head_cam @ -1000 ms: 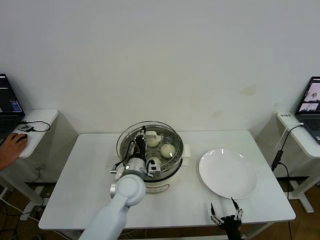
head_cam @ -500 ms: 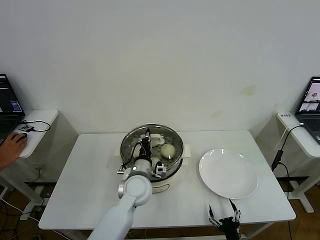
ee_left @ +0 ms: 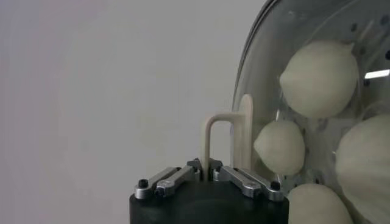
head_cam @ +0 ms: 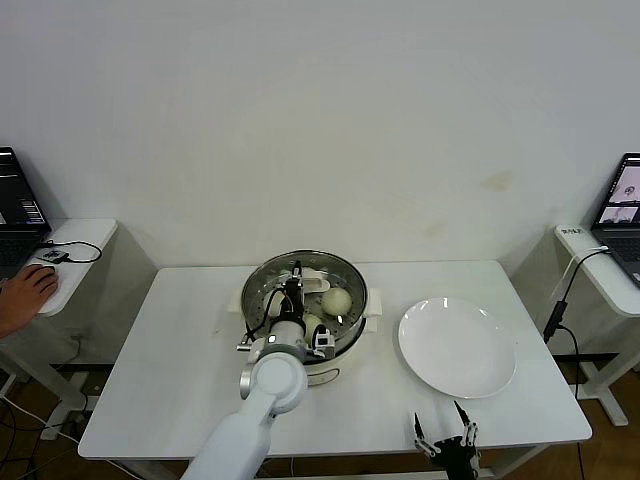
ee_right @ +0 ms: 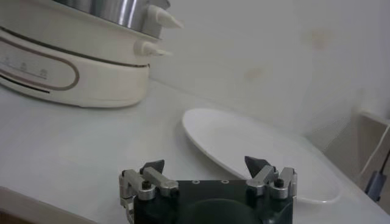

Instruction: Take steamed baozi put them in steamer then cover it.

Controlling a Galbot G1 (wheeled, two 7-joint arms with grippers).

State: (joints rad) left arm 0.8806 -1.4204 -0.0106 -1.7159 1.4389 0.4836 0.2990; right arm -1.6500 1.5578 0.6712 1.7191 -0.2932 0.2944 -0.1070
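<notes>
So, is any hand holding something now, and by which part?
The left hand holds the cover by its cream-white handle, over the steamer. The right hand is open near the table's front edge and holds nothing.

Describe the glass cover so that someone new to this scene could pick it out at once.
Start at the white table and find the steel steamer at its middle, left of the flat white plate. The cover is the round clear lid over the steamer, with buns visible through it. Unlike the plate, it is transparent, and the left tool is shut on its cream handle.
</notes>
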